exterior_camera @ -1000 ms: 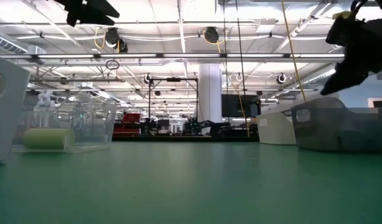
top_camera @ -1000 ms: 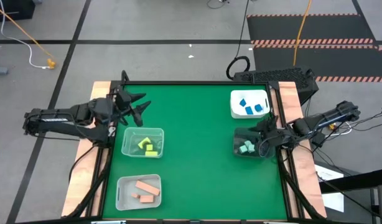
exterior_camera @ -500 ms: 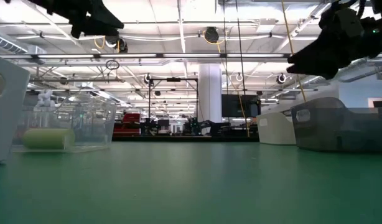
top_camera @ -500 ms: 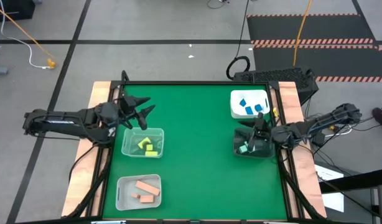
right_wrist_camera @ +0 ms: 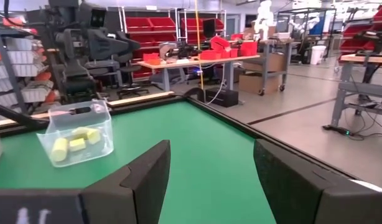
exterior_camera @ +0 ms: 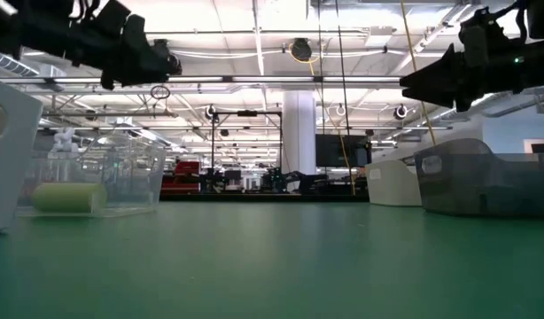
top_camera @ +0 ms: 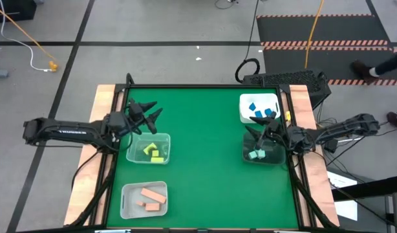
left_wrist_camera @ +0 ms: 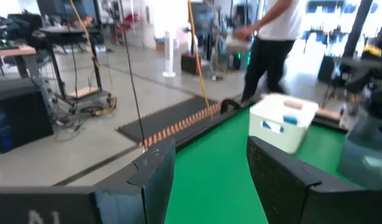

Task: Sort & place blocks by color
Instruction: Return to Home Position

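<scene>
All blocks lie sorted in four tubs. Yellow blocks (top_camera: 150, 153) fill a clear tub (top_camera: 163, 138) and show as yellow blocks (right_wrist_camera: 74, 145) in the right wrist view. Peach blocks (top_camera: 151, 197) sit in a frosted tub at the near left. Blue blocks (top_camera: 258, 110) are in a white tub (left_wrist_camera: 282, 122), and mint blocks (top_camera: 255, 154) in a dark tub (top_camera: 246, 149). My left gripper (top_camera: 147, 111) hovers open, just beyond the yellow tub's far side. My right gripper (top_camera: 258, 124) hangs open above the dark tub's far edge. Both are empty and level: left gripper (left_wrist_camera: 209, 155), right gripper (right_wrist_camera: 211, 149).
The green mat between the two rows of tubs is bare (top_camera: 205, 162). A raised black rim (top_camera: 205, 87) bounds the table. A person (left_wrist_camera: 275, 31) walks on the floor beyond the table's far right, and a shoe (top_camera: 363, 68) shows in the high view.
My right gripper has risen from just above the dark tub and tipped from pointing down to level, facing the table's left. My left gripper has shifted a little toward the table's right and come down somewhat. No block or tub has moved.
</scene>
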